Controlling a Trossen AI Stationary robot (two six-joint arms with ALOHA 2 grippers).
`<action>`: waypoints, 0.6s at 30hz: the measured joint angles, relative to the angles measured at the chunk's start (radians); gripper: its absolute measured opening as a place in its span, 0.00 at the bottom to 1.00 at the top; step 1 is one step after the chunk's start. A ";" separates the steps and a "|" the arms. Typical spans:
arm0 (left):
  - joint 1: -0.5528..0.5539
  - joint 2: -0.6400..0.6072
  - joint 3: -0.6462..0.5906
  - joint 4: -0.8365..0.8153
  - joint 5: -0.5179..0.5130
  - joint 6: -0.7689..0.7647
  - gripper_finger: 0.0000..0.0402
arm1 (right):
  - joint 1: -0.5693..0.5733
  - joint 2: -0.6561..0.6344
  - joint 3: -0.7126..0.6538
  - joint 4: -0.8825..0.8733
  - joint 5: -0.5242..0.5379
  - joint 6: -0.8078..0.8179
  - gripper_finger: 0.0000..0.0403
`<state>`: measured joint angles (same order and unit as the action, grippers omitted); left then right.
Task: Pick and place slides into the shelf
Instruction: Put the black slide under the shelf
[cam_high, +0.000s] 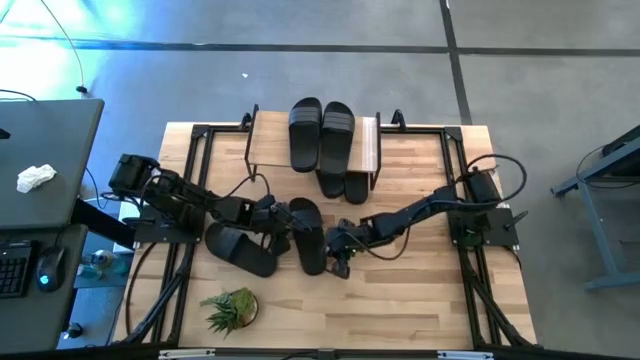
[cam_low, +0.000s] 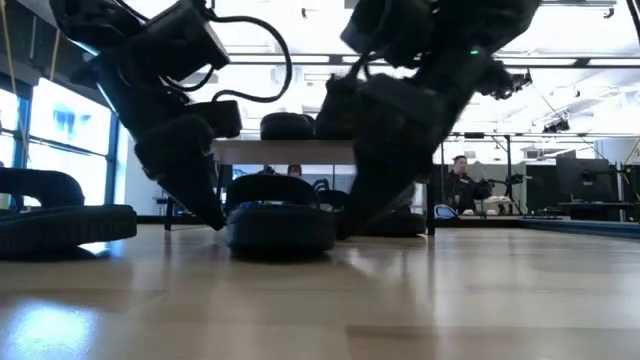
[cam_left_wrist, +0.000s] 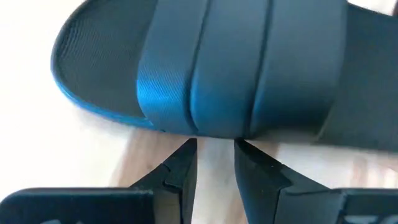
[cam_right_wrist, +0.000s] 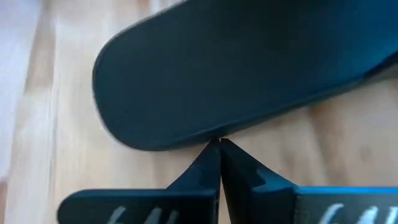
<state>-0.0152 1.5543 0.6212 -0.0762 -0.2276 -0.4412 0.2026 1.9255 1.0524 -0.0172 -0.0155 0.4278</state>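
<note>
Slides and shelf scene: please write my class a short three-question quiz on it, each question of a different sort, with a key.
1. True or false: two slides lie side by side on top of the shelf.
2. Which claw is fully shut? A) the left claw B) the right claw
3. Fill in: the small green plant stands near the table's ____ edge, on the left arm's side.

Key: 1 true. 2 B; its tips meet at the rim of a slide's sole, while the left claw's fingers stand apart by a slide's strap. 3 front.
</note>
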 joint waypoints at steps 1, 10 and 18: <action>0.007 0.003 0.000 0.000 0.000 0.000 0.23 | -0.014 0.000 0.006 0.002 0.000 0.000 0.00; 0.028 0.003 0.000 0.011 -0.001 -0.012 0.23 | -0.112 0.000 0.006 0.004 0.003 -0.005 0.00; 0.029 0.004 -0.002 0.012 -0.047 -0.011 0.23 | -0.172 0.001 0.006 0.015 0.006 -0.033 0.00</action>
<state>0.0142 1.5581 0.6193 -0.0646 -0.2744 -0.4526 0.0304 1.9263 1.0584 -0.0018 -0.0091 0.3952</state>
